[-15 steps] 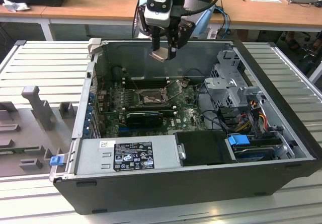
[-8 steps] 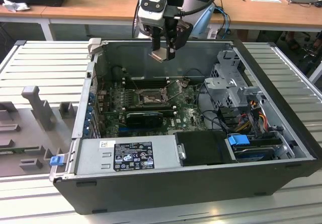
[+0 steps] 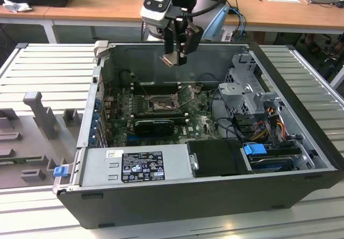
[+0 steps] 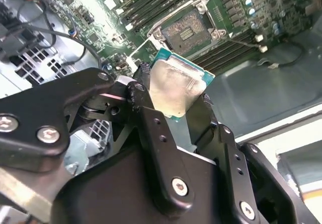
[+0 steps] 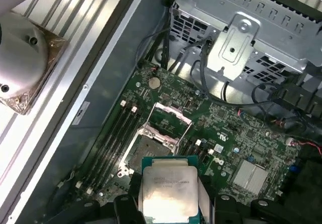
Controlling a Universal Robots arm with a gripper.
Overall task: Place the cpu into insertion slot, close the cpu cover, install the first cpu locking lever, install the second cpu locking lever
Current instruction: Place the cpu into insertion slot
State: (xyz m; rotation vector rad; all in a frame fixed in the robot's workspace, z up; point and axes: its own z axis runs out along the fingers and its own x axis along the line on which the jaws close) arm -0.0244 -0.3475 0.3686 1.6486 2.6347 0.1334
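Gripper (image 4: pixel 176 97): two black fingers clamped on opposite edges of the cpu (image 4: pixel 176 85), seen close up in both wrist views.
Cpu: held in the air over the open case (image 3: pixel 161 196), well above the motherboard (image 3: pixel 199 121) and apart from the slot (image 3: pixel 161 106). In the exterior view it hangs at the fingertips near the case's far wall.
Slot: bare, its dark contact field exposed at the board's centre, between rows of memory slots (image 5: pixel 113 138).
Cover (image 5: pixel 173 112): in the first wrist view it appears swung open beside the slot, a thin silvery frame. The levers show as thin arms beside it.
Handling: a light, thin, stiff chip by the look of it. The smooth metal top could slip under a loose pinch, and the underside contacts and socket pins are probably easily damaged. The edges look like the safe place to hold it, as it is held here, both flat faces left alone.
Stage: placement under way, the cpu not yet seated, cover and levers not yet closed.
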